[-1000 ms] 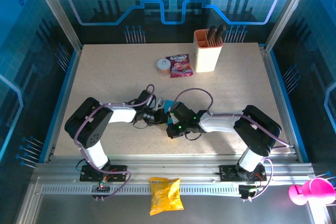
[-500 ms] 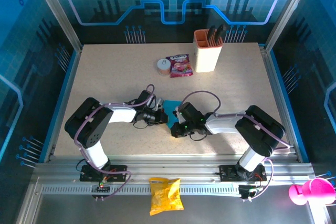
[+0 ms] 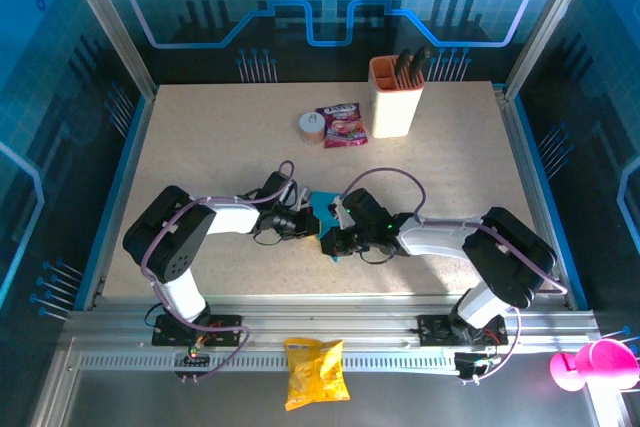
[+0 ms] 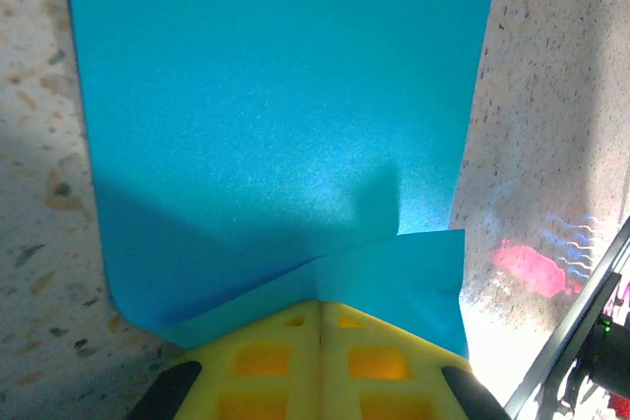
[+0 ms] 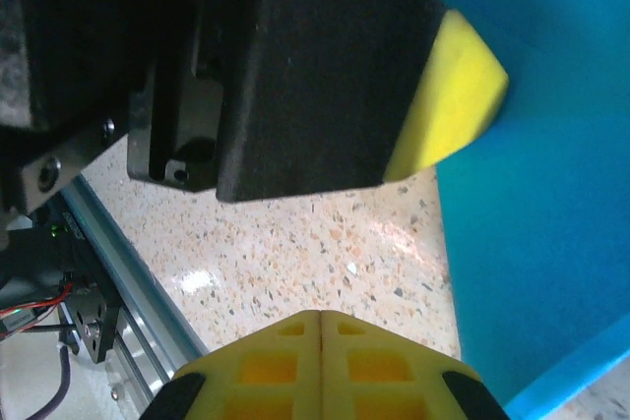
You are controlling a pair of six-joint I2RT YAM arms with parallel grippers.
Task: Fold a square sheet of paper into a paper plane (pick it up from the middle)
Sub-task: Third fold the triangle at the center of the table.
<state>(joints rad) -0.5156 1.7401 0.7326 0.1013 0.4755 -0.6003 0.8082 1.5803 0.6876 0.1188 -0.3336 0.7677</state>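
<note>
Both arms are crowded in at the middle of the worktop [image 3: 200,147], and the square sheet of paper [image 3: 322,207] lies flat between them, a little toward the near side.

The left tool [image 4: 320,320] has its yellow pads clenched together, seam to seam. Their tips sit over a small turned-up flap along the sheet's edge. Whether that flap is pinched or only nudged up, I cannot tell. Beyond it the square sheet of paper [image 4: 276,115] runs out smooth and flat, with no firm crease showing across it.

The right tool [image 5: 322,330] is clenched too, with nothing between its pads. It hangs over bare speckled worktop just beside the sheet's edge, which lies to its right in the wrist view. The left tool's yellow pad [image 5: 448,95] sits right at that same edge.

This looks like the very start of folding. One edge is lifting, and there is no dart shape yet.

The next move probably calls for one tool to pin the sheet. The other would get under the loose edge, carry it across and press it down. The paper is thin, so a careless push would likely slide or crumple it.
</note>
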